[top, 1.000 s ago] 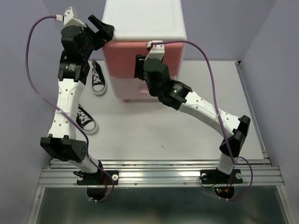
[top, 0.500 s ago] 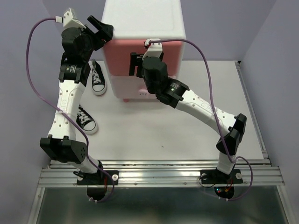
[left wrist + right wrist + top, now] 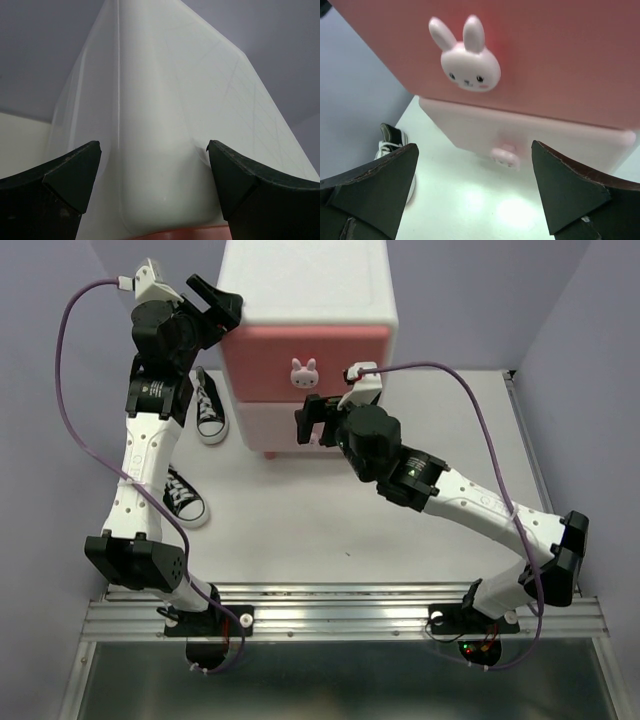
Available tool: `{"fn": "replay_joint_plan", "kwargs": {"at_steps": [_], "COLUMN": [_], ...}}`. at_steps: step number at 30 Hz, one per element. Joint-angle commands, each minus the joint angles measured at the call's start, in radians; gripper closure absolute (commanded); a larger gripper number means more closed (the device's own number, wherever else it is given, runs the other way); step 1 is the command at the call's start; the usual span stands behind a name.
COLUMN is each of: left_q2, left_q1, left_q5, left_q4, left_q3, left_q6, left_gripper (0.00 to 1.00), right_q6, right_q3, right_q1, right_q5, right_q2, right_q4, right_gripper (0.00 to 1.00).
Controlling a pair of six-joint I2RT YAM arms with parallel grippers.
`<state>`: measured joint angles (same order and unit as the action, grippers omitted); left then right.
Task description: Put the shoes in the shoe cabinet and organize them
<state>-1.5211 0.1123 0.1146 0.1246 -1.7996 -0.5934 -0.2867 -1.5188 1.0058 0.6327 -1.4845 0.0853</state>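
Black shoes [image 3: 210, 406] are waiting outside the shut cabinet [image 3: 310, 290]; left fingers [image 3: 65, 185] and right fingers [image 3: 375, 185] are gaping, empty.

Lavender walls [image 3: 590, 300], white tabletop [image 3: 330, 525], ribbed metal rail [image 3: 350, 618] at near edge

Under soft, even overhead light the top view is sharp, with faint shadows on the table [image 3: 300, 530]. The right wrist view shows table glare and a blurred lower bunny knob [image 3: 504, 156]. Seen close in the left wrist view, the shoe cabinet [image 3: 165, 125] looks washed-out.
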Motion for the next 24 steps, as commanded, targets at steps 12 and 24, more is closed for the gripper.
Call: {"fn": "replay_joint_plan", "kwargs": {"at_steps": [12,24], "left_q2": [0.03,0.071], "left_q1": [0.013,0.013], "left_q5": [0.028,0.028], "left_q4": [0.234,0.205], "left_q3": [0.172,0.247], "left_q6": [0.066,0.05], "left_gripper": [0.01,0.01], "right_q6": [-0.23,-0.37], "right_q3": [-0.004,-0.133], "right_q1": [0.013,-0.018], "right_q5": [0.171,0.277], "right_q2": [-0.252,-0.447], "right_q4": [0.04,0.102], "right_gripper": [0.0,0.0]}}
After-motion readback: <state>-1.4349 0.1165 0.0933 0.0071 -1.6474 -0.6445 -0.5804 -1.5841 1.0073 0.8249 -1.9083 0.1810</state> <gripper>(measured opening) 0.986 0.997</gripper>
